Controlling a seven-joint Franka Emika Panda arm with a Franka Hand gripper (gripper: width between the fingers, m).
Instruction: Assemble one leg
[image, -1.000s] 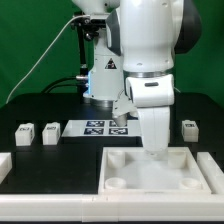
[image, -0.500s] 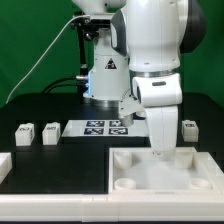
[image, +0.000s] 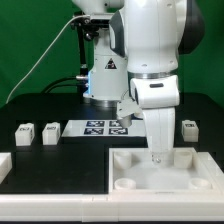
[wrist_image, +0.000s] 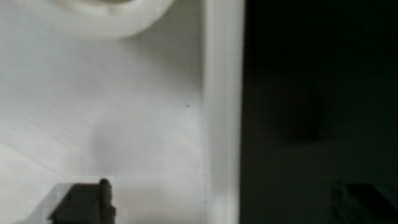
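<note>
- Okay, at the exterior view's left edge a white part (image: 4, 163) lies on the black table (image: 40, 105). It is cut off by the frame, so I can't tell what it is.
- The first leg (image: 24, 133) and second leg (image: 50, 132) stand near each other on the table, apart from the hand. Their tags are too small to read.
- The marker board (image: 98, 127) lies flat just beside the second leg, its far end hidden behind the arm (image: 155, 60).
- The tray-like piece (image: 200, 160) sits at the front, with a corner socket (wrist_image: 121, 12) half out of the wrist view.
- The hand (image: 155, 155) is down over the rim of the tray-like piece. It is white on white in the exterior view, so its outline is hard to make out.
- The wrist view is blurred. The dark fingertips (wrist_image: 80, 200) are spread wide with the tray's rim running between them, one over the white tray and one over the table. Nothing is held.
- The third leg (image: 189, 128) stands alone on the table at the exterior view's right, just past the arm and well apart from the other two.
</note>
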